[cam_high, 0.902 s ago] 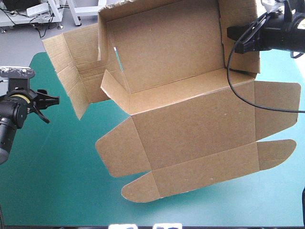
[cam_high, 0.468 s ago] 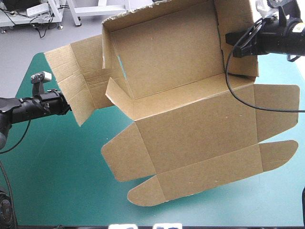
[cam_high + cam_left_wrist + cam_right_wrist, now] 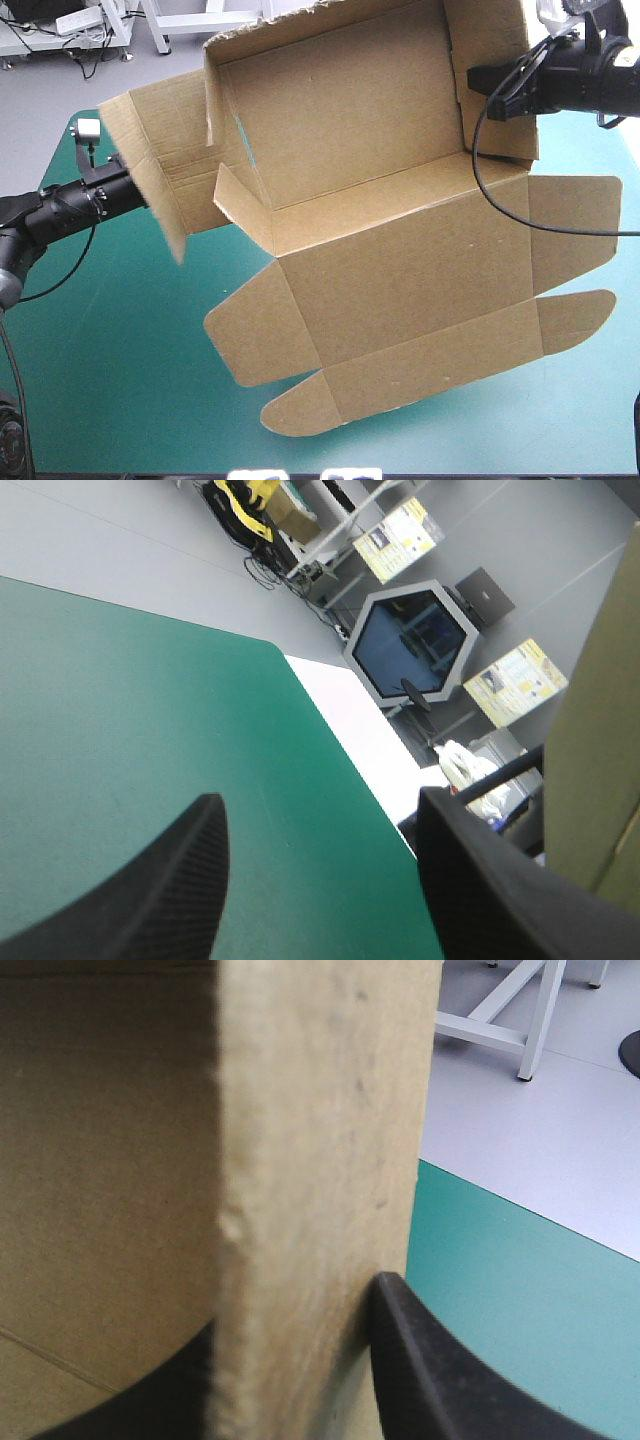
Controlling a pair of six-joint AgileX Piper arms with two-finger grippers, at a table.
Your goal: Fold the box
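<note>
One grip carried the whole brown box [image 3: 400,250] — the right gripper [image 3: 300,1325], its black fingers stopped partly open on the edge of a raised side panel [image 3: 320,1160], held the sheet tilted in the air above the teal-green cover [image 3: 110,390]. On the left side the left gripper [image 3: 320,810] stood with its fingers wide apart, and the left flap [image 3: 150,150] showed beside one finger rather than in the gap. That looked like the danger: a bite taken from there would likely catch nothing, or nudge the flap away. And with so much board hanging off a single pinched edge, any tug from the left could well twist the panel, crease it off its score line, or pull it free of the right fingers — then the sheet would drop.
</note>
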